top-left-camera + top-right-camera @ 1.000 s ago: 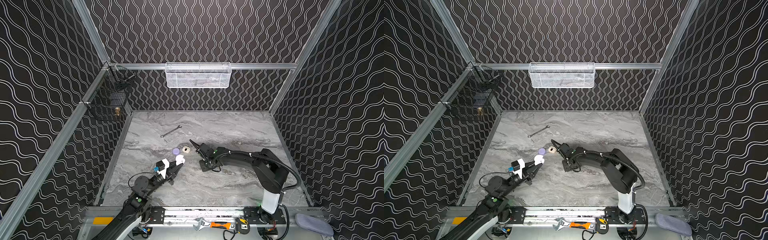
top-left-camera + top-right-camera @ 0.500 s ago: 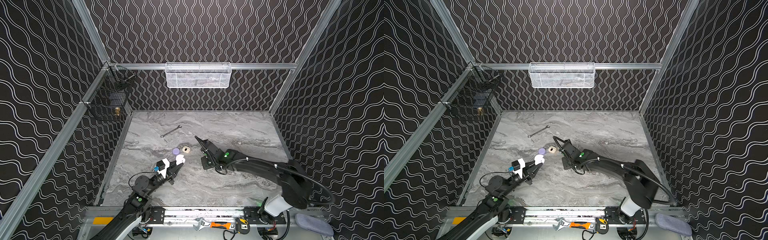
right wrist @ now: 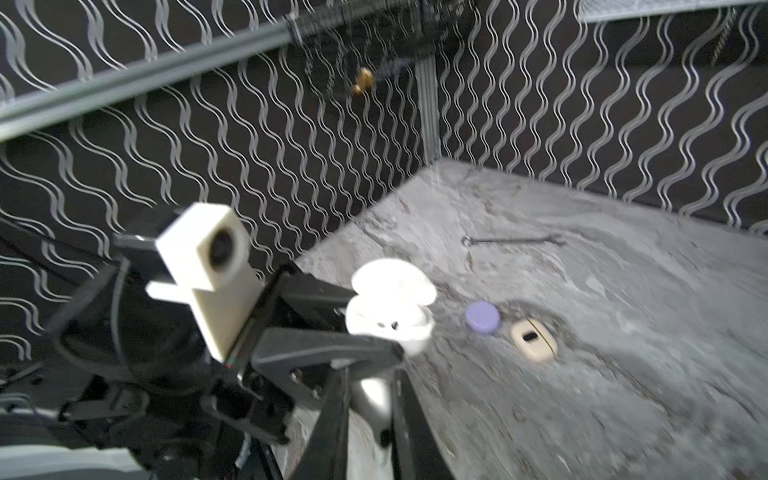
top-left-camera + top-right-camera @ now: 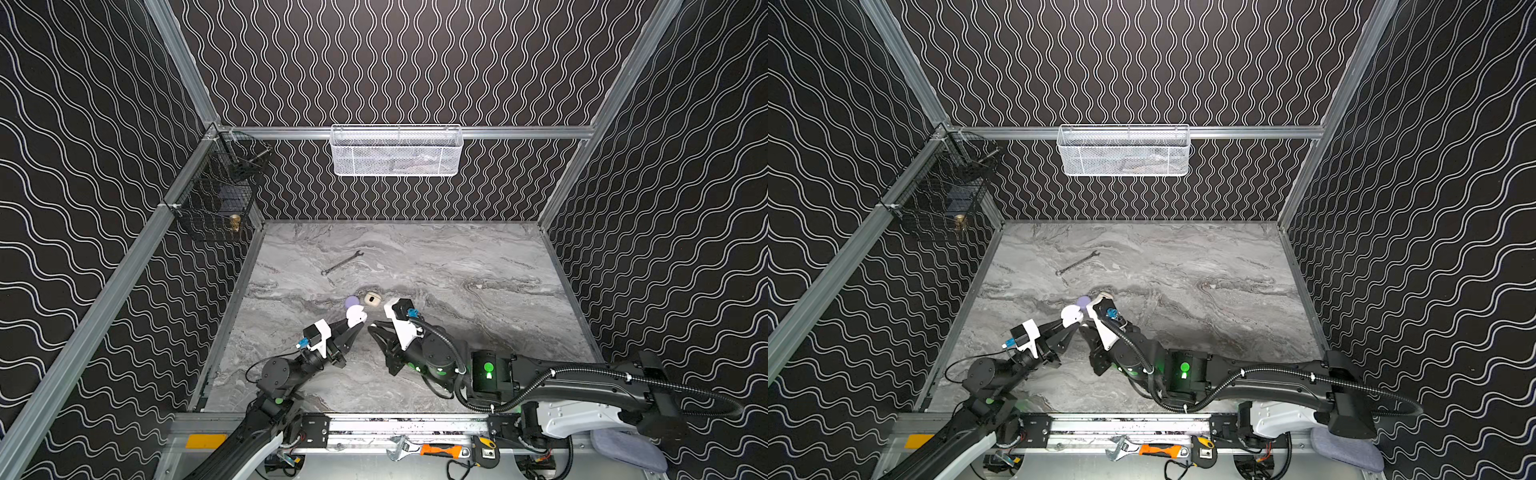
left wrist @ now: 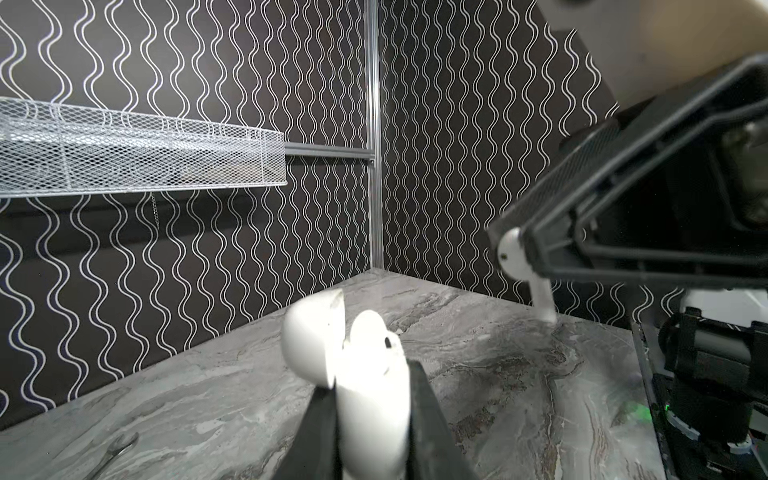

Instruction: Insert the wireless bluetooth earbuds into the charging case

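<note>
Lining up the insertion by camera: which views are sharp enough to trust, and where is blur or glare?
Right wrist view: smeared throughout, earbud a grey blur. Left wrist view: walls crisp, near case soft and blown-out white, earbud fairly clear. Both top views: sharp, but the case is only a tiny white blob.

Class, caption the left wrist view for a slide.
Left claw grips an open white charging case while the right claw holds a white earbud.
</note>
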Motion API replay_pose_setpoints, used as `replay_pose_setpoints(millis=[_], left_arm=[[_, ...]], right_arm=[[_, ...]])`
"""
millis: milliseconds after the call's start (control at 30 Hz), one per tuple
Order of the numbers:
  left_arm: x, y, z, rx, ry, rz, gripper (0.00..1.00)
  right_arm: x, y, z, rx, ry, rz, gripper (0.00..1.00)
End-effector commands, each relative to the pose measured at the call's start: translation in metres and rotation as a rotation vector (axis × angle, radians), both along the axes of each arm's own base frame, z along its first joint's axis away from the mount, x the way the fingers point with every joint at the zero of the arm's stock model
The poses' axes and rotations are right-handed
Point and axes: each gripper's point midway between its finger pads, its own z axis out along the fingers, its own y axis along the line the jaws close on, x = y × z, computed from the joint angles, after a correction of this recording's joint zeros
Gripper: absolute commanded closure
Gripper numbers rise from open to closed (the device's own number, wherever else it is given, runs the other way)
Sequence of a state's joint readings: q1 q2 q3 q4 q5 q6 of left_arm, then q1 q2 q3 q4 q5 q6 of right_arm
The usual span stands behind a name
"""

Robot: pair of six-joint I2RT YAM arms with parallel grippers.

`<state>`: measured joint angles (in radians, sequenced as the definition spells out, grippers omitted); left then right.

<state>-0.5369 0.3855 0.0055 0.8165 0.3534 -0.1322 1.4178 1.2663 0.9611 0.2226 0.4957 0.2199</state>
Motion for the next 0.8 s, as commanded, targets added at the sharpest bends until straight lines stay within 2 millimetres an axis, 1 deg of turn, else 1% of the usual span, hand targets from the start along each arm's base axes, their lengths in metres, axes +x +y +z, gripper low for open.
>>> replay_pose_setpoints(millis=[0,167,267,400,533,767], left_arm=[[-0.009,0.0,0.002,-0.023,-0.035,-0.032,1.0],[-0.012,-0.001,0.003,-0.024,-0.048,-0.049,1.0],[-0.018,-0.003,0.006,-0.031,-0.074,-0.078,1.0],[-0.02,-0.005,0.006,-0.033,-0.082,-0.094,1.0],[-0.02,-0.006,0.007,-0.033,-0.084,-0.102,1.0],[-0.024,-0.008,0.012,-0.035,-0.093,-0.125,1.0]], right_arm=[[0.002,0.01,0.031,0.109,-0.082,-0.008,0.91],[0.004,0.012,0.037,0.143,-0.102,-0.023,0.91],[0.006,0.014,0.038,0.139,-0.115,-0.036,0.91],[0.006,0.02,0.037,0.133,-0.122,-0.029,0.91],[0.006,0.024,0.032,0.125,-0.116,-0.022,0.91],[0.01,0.021,0.02,0.113,-0.099,-0.045,0.91]])
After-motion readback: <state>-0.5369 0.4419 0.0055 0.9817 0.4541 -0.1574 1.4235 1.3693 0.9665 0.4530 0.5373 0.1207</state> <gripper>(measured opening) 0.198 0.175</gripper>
